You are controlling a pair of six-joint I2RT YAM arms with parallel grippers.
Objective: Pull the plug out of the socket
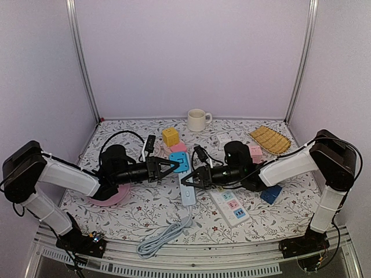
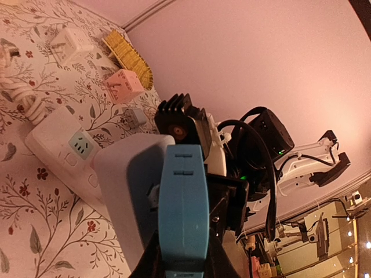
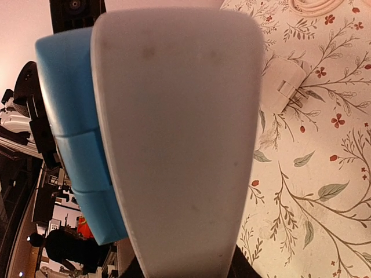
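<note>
The blue plug [image 1: 179,161] sits against the far end of a pale socket strip [image 1: 188,194], around the middle of the table [image 1: 145,208]. In the right wrist view its blue body lies flush along the strip's side with no gap showing, so it looks fully seated and the pull not yet done.

The left gripper [image 1: 174,165] comes in from the left edge, lying almost level, and is clamped on the plug. Its wrist view shows the blue body filling the space between its jaws. The right gripper [image 1: 193,178] reaches in from the right edge and is closed tight on the strip just in front of the plug. The two face each other nose to nose, one to draw the plug away and the other to anchor the socket so it does not follow.

The strip's grey cable [image 1: 165,234] trails slack toward the near edge, so it should not resist.

Further out, a white extension board [image 1: 231,204] lies just right of the strip. A yellow cube adapter [image 1: 170,136] stands behind the plug. A mug [image 1: 197,120] stands at the far edge, well clear of the pull.
</note>
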